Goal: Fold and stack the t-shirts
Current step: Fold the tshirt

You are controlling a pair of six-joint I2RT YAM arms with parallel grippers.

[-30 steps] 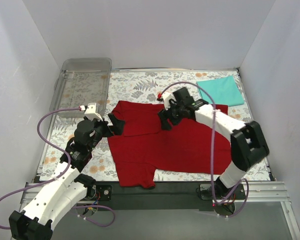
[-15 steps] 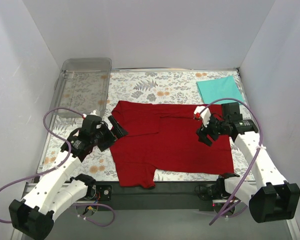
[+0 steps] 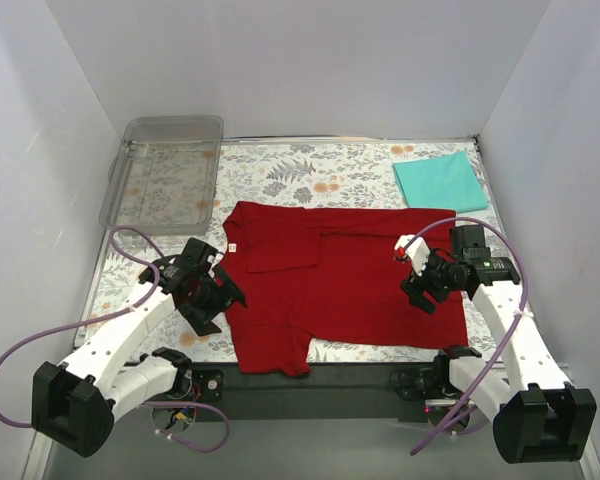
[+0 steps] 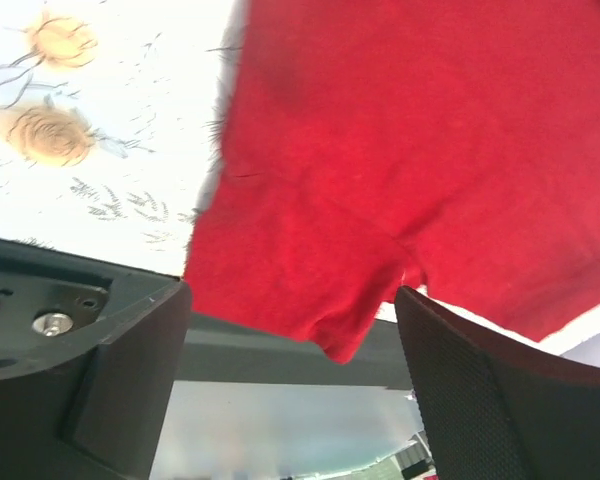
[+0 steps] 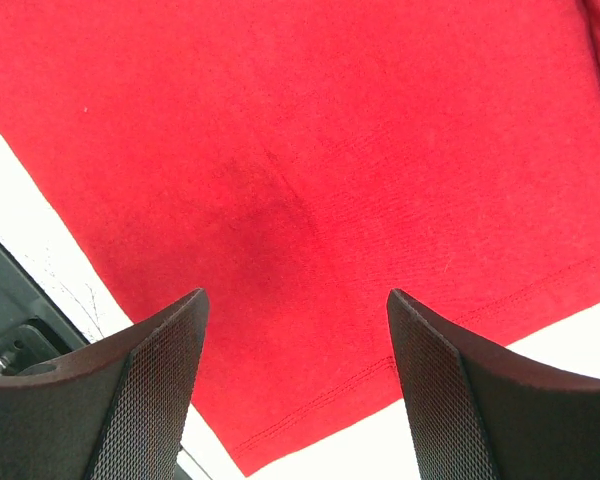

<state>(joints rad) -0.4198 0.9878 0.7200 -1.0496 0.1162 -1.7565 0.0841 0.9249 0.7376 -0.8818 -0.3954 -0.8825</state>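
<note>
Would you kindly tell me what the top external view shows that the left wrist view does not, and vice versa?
Only the top view shows the folded teal t-shirt, the clear tray and the right gripper. Only the left wrist view shows plainly that the left gripper is empty, its jaws apart. Both show the red t-shirt on the floral mat.

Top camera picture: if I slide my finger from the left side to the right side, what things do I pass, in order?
clear tray → dark red t-shirt → teal t-shirt
</note>
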